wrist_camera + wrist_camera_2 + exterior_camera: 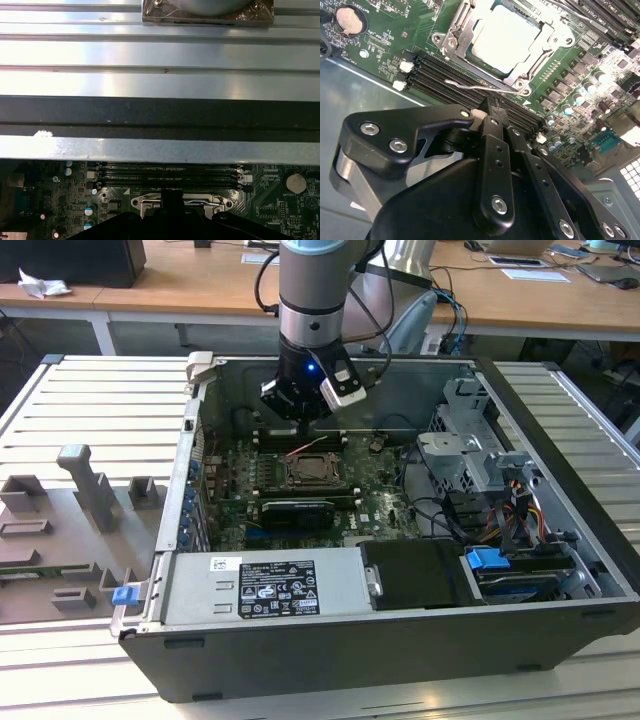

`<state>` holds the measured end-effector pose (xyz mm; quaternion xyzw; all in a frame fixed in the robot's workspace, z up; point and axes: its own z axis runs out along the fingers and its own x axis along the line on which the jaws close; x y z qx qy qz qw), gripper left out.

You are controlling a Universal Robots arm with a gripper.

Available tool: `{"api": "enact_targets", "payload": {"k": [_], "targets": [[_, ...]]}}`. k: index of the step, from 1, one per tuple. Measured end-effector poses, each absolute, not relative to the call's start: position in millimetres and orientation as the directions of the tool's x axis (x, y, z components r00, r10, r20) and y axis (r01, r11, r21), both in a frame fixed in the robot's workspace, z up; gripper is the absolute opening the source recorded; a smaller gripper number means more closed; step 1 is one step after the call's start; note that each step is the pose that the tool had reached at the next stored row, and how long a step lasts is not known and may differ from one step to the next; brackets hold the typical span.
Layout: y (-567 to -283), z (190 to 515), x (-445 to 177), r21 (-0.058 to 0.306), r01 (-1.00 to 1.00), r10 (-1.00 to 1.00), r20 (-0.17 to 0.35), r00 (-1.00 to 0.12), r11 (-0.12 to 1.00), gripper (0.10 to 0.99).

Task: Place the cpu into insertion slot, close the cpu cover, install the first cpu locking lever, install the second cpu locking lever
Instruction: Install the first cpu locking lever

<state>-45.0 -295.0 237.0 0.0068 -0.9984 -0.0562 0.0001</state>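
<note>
The step in hand looks to be one of the locking levers. The cpu (506, 37) already lies in the insertion slot (314, 472) and the cpu cover (454, 40) is down flat around it. The gripper (487, 107) hangs just beside a thin wire locking lever (485, 88), which runs along the socket edge facing the memory slots (440, 75).

The gripper's fingers look drawn together with nothing between them, so it would serve as a blunt pusher and not as a clamp. To do this well, the tip should probably bear on the lever near its free, bent end. It should press down slowly and steadily, because a springy wire could slip off so narrow a tip and snap back. It should also keep off the white memory latches close by. The lever is not yet latched.

In the exterior view the gripper stands at about 12 o'clock of the insertion slot, inside the open computer case (330, 660). A long black card (295, 510) lies at 6 o'clock of the slot.

The cpu shows a flat, pale beige-silver square face through the cover's square cut-out. Around it is a silvery metal frame with screw heads at the corners, set on the green board (385, 45).
</note>
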Motion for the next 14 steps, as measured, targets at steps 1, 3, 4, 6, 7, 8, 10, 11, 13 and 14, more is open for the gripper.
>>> {"api": "enact_targets", "payload": {"k": [1,3,4,6,7,8,10,11,13,14], "targets": [[-295.0,235.5,-44.9,0.115,-0.013,-0.013,0.0,-1.0,0.993,0.106],[-295.0,234.4,-44.6,0.12,-0.014,-0.014,-0.001,-1.0,0.993,0.106],[-295.0,233.2,-43.6,0.121,-0.015,-0.015,-0.001,-1.0,0.992,0.106],[-295.0,232.2,-43.1,0.121,-0.028,-0.029,0.0,-1.0,0.992,0.106],[-294.9,231.3,-42.2,0.121,-0.041,-0.042,-0.001,-0.999,0.992,0.106],[-294.8,230.9,-40.8,0.121,-0.042,-0.042,0.0,-0.999,0.992,0.106],[-294.5,230.3,-38.6,0.121,-0.042,-0.042,-0.001,-0.999,0.992,0.106],[-294.3,230.1,-37.5,0.121,-0.042,-0.042,-0.001,-0.999,0.992,0.106],[-293.7,229.5,-35.8,0.12,-0.042,-0.042,-0.001,-0.999,0.992,0.106],[-293.2,229.2,-35.2,0.119,-0.042,-0.042,0.0,-0.999,0.992,0.106]]}}
